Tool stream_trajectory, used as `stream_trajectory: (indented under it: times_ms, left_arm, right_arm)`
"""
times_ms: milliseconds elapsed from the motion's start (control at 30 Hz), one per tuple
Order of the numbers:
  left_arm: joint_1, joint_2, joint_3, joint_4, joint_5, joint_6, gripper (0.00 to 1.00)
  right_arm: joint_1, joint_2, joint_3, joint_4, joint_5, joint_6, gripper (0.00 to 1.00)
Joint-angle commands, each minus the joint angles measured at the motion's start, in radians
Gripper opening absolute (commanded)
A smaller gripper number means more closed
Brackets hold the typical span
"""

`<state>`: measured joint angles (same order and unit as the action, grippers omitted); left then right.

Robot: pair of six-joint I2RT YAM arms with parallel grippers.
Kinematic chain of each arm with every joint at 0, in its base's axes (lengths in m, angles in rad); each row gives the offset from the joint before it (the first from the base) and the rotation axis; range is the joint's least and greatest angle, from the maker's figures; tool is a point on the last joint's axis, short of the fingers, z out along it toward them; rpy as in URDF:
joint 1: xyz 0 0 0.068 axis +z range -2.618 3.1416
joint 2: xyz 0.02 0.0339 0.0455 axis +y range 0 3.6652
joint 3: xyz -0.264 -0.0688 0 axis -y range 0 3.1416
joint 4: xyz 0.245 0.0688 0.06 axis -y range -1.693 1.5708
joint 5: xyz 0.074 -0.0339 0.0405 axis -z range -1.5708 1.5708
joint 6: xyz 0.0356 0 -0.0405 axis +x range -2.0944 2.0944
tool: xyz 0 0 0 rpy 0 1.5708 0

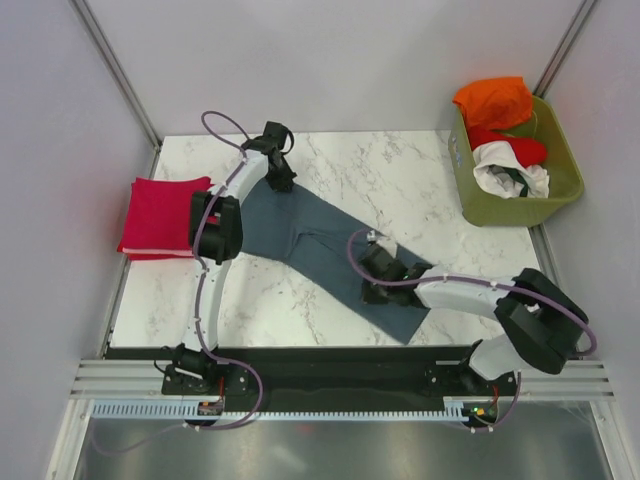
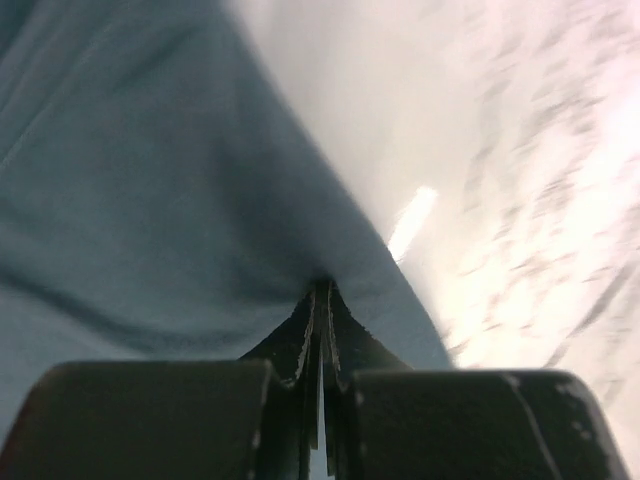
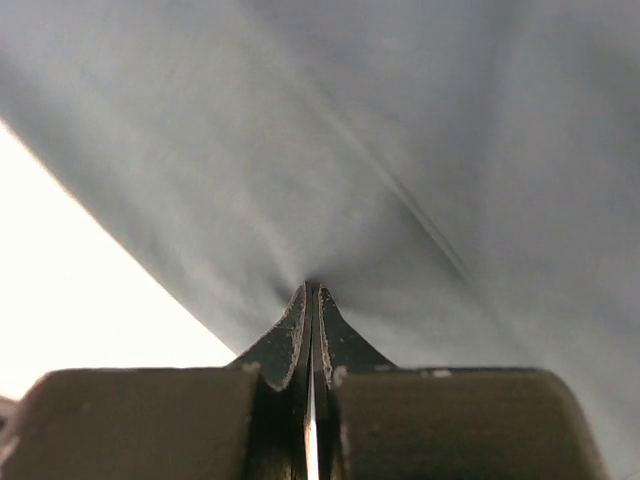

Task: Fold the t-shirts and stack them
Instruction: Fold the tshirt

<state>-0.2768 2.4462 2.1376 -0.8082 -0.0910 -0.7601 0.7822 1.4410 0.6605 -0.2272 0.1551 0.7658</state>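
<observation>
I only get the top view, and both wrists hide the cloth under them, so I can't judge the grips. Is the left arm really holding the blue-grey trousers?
Observer: Yes. In the left wrist view the left fingers are closed, with a fold of the trousers pinched at their tips.
Operator: And the right arm?
Observer: The same. The right fingers are shut on the trousers, and the cloth puckers toward their tips.
Operator: Is the left grip close to an edge?
Observer: Yes. The trousers' edge runs just to the right of the left fingers, with the bare marble table beyond it.
</observation>
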Motion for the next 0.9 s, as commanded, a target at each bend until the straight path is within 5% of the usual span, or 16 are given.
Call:
stream_trajectory:
  times_ms: [0,67,267,367,567,600,700,867]
  left_arm:
    - [0.004,0.138,0.226,-0.048,0.188,0.071,0.02]
    - [0.004,0.203,0.361,0.005,0.278,0.02,0.02]
    - [-0.009,0.266,0.324,0.295,0.511,-0.209,0.02]
    - [-0.028,0.284,0.324,0.397,0.548,-0.275,0.02]
    - [-0.068,0.252,0.314,0.458,0.547,-0.257,0.02]
    - [-0.07,0.228,0.305,0.455,0.548,-0.245,0.02]
    - [-0.065,0.165,0.263,0.428,0.55,-0.156,0.03]
    - [-0.029,-0.156,0.023,0.426,0.453,-0.032,0.15]
  right_arm:
    - [0.159,0.137,0.083,0.038,-0.022,0.118,0.0]
    - [0.225,0.224,0.173,0.072,-0.037,0.104,0.0]
    - [0.252,0.248,0.329,0.151,-0.115,0.005,0.0]
    - [0.16,0.133,0.353,0.144,-0.135,-0.064,0.13]
    - [-0.117,0.051,0.379,0.137,-0.248,-0.131,0.18]
    - [-0.15,0.059,0.398,0.132,-0.25,-0.155,0.27]
    - [-0.268,0.148,0.517,0.097,-0.303,-0.197,0.45]
    - [-0.394,0.391,0.747,0.075,-0.416,-0.224,0.46]
